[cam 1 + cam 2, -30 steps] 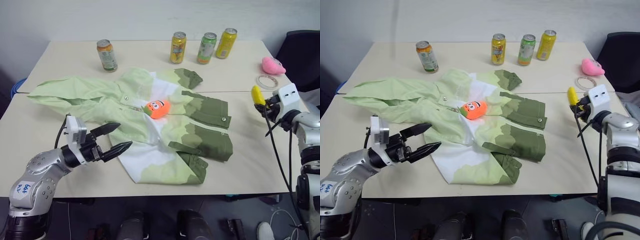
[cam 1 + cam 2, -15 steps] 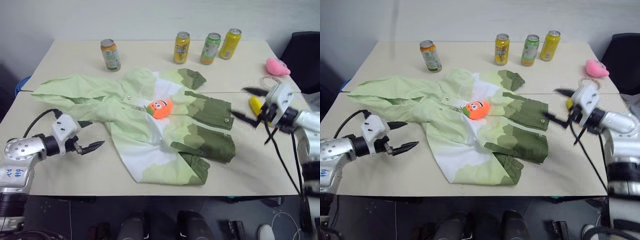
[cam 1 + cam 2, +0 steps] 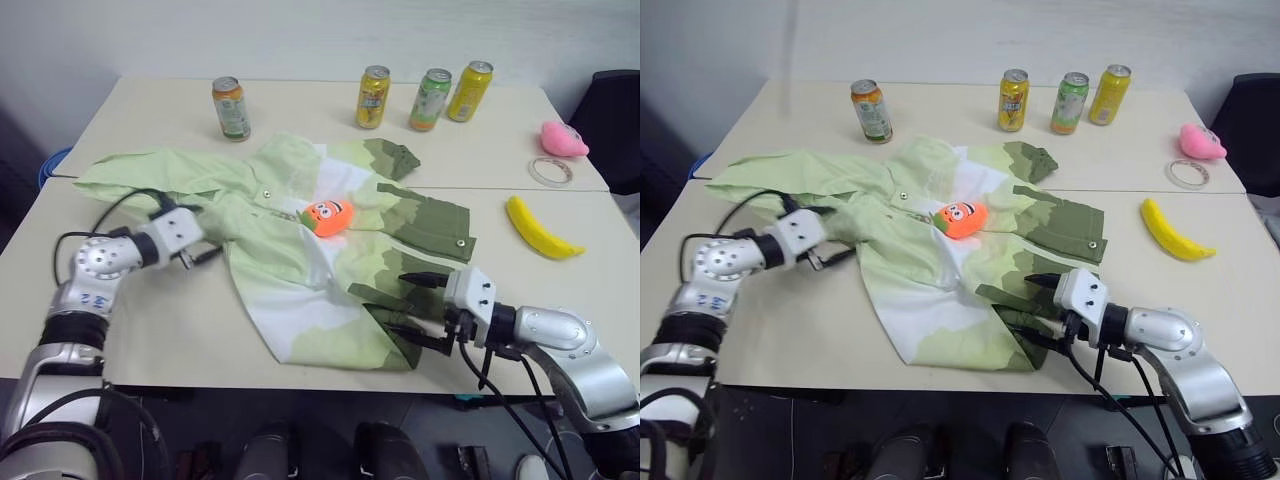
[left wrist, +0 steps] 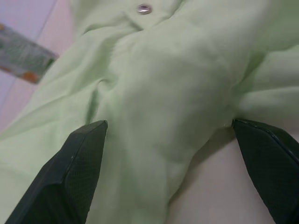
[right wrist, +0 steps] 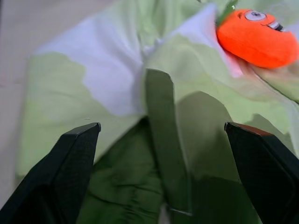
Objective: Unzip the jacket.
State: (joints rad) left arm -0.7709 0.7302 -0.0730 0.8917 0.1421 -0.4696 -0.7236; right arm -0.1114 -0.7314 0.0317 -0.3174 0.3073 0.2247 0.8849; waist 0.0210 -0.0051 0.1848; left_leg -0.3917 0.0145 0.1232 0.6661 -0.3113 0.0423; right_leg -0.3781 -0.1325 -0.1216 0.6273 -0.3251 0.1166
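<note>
While the jacket (image 3: 320,250) lies spread out flat in the middle of the surface (image 3: 560,300), hood toward the left and dark olive patches toward the right, nothing about the zipper looks started yet, at least as far as I can tell. No pull is visibly grabbed and the front looks closed under that little orange plush toy (image 3: 326,216) sitting on it. So basically the whole unzip is still to do.

Left claw (image 3: 200,255) is wide open, fingers straddling a fold of light-green fabric near the hood side, not pinching it. Right claw (image 3: 420,310) is also spread wide, right at the near right hem by the olive part, holding nothing.

Compared to a second ago, big change: the left arm has gone from hovering at the near left edge to reaching up against the jacket, and the right arm has swung in from way out on the right, next to the banana (image 3: 540,228), down to the hem. The jacket itself seems not to have moved.
</note>
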